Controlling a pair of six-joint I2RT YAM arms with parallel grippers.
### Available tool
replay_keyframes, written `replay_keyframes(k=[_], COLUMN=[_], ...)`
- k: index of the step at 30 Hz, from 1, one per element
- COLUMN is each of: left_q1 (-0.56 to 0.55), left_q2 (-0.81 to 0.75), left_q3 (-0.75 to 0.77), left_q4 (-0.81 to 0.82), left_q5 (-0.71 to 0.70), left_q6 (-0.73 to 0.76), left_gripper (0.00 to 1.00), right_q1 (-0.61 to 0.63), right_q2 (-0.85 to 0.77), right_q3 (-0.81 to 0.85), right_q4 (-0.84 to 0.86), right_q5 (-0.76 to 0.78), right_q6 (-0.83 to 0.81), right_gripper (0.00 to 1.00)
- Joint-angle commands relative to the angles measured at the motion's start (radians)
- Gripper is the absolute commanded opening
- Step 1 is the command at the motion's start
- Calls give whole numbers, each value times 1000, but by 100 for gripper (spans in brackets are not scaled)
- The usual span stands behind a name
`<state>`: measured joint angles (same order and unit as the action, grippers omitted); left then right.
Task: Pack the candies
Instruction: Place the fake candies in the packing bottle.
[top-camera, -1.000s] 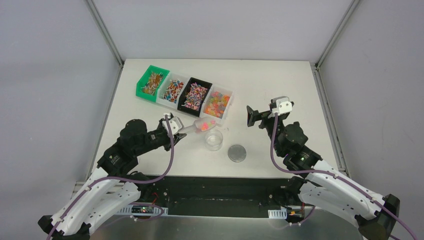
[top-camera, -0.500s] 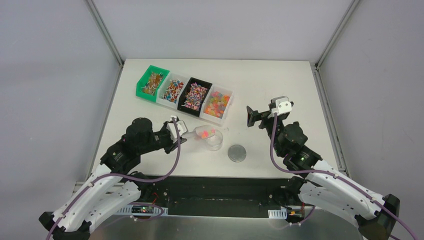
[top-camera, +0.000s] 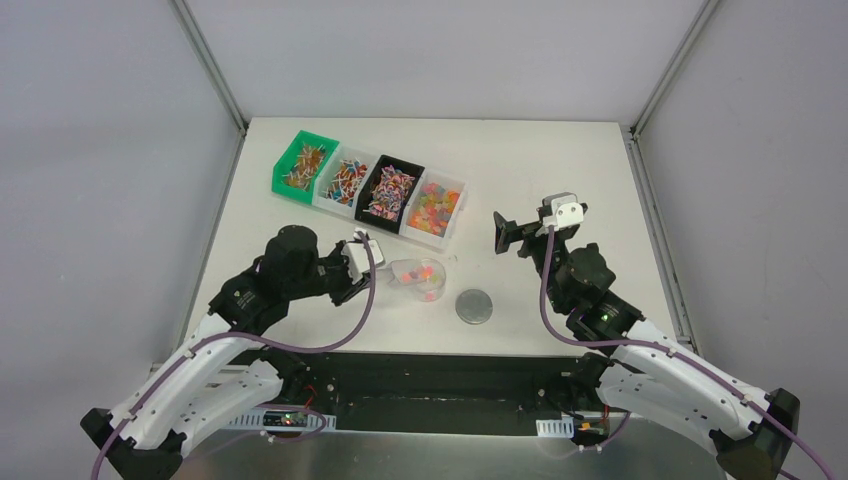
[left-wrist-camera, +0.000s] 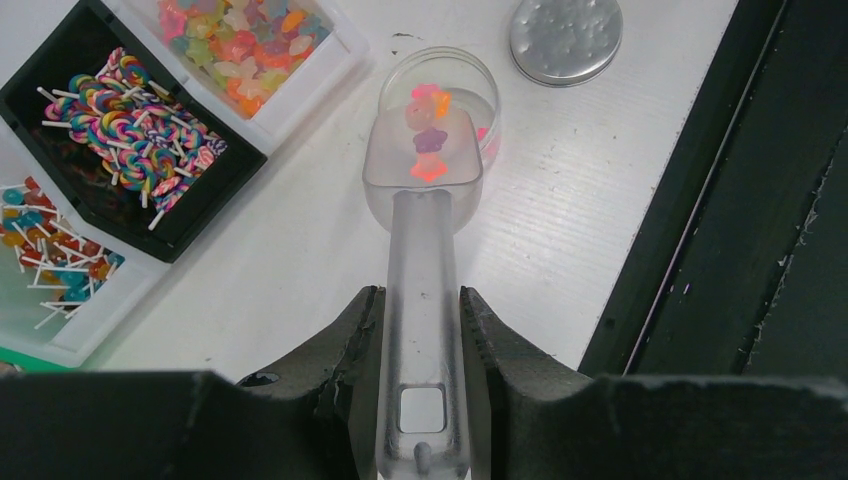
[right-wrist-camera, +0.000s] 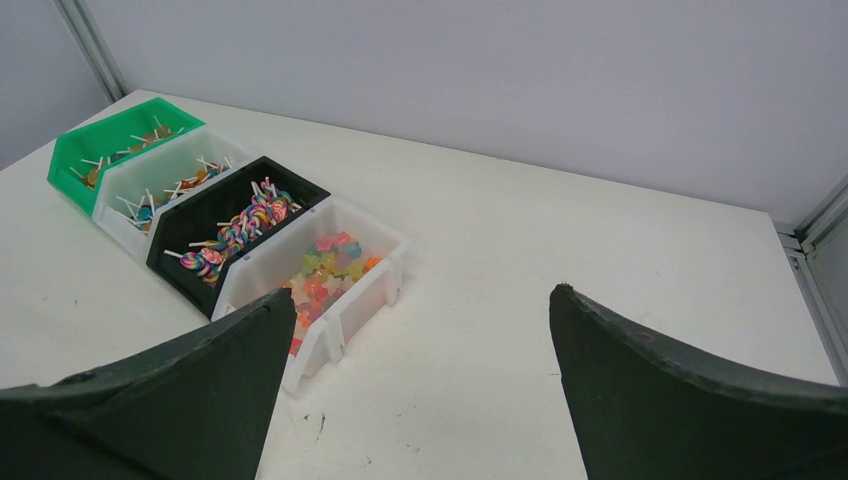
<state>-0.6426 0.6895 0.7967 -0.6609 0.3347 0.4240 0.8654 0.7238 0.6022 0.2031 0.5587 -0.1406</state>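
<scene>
Left wrist: candies line up along scoop, pointing toward jar.

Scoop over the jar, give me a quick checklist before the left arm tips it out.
1. Grip: the scoop is clamped in the left end effector: ok.
2. Load: gummy candies sit in the scoop's bowl: ok.
3. Aim: the scoop's lip is over the open jar: ok.
4. The lid is off, lying apart from the jar: ok.
5. The right end effector is open, away from the jar: ok.
</scene>
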Motion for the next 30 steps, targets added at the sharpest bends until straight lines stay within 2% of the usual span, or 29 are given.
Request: replay_keyframes(k=[1,13,19,24,30], left_q1=[-9,-9,-10,-9,-9], left_q2=[15,40,42,28,158], left_q3=[64,92,107,76,158], left_q4=[5,-8,15,156,221], left_q5=[40,50,0,-66,-291], left_q6=[33,34,12,-88,-306], left_gripper=[0,0,0,0,0], right_q1=[-6,-9,-9,-11,-10], right_q2=[-12,-30,-40,-31,-28], right_q3=[45,34,28,24,15], right_q4=[8,7,8,8,3], right_q5=[-4,-3,-7,-16,-47], right_q6=[-12,-10,1,27,62], right_gripper=[100,100,100,100,100])
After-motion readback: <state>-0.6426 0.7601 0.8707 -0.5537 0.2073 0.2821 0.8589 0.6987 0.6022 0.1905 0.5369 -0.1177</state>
